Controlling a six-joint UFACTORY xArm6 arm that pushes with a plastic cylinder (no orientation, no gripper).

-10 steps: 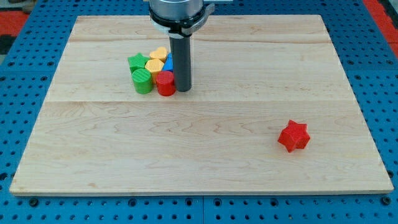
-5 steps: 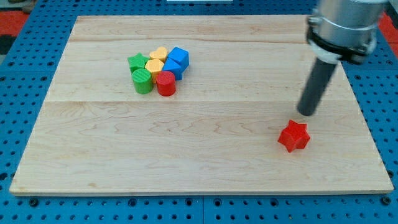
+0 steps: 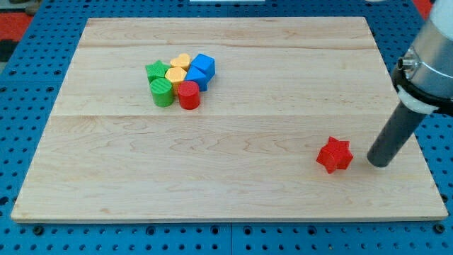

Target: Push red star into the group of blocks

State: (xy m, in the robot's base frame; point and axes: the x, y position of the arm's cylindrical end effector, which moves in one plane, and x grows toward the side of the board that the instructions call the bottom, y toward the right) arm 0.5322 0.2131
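My tip [image 3: 380, 162] has no fingers and sits right of the red star [image 3: 334, 155], ready to push it left toward the group [image 3: 179, 78].

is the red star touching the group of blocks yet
No, the red star sits alone near the view's lower right, far from the cluster around the red cylinder, with my tip just to its right.

No readable txt, labels or nos. anywhere in view.
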